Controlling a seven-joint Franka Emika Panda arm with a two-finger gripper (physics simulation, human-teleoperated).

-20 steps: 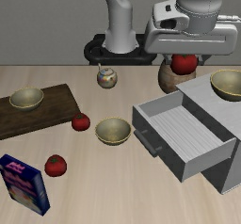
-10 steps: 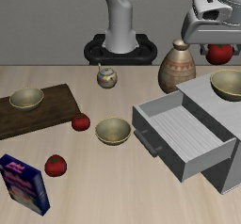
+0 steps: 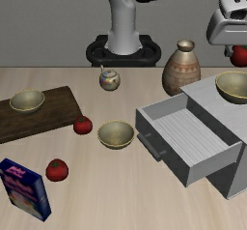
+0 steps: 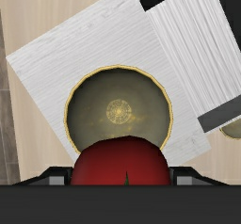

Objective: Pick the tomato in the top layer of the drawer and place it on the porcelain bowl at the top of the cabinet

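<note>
tool (image 3: 237, 46) is clamped on the tomato (image 3: 238, 56). In the wrist view a dark fingertip (image 4: 42, 181) sits against each flank. The tool housing is cut off by the exterior view's right edge, and so is part of the tomato. The fingers are hard to make out from that side. The wrist view also crops the tomato, and it hides the nearest rim of the porcelain bowl (image 3: 233, 87). The tomato is glossy deep red and round, with a small bit of stem showing. It's held in the air straight above the bowl, with a clear gap between them. The bowl is olive-tan with a gold rim and sits on the white cabinet top (image 4: 66, 58). The top drawer (image 3: 188, 139) is pulled out. Out on the tabletop (image 3: 106, 195), a brown vase (image 3: 181, 68) stands just beside the cabinet and a small bowl (image 3: 116, 133) sits near the drawer front.
</note>
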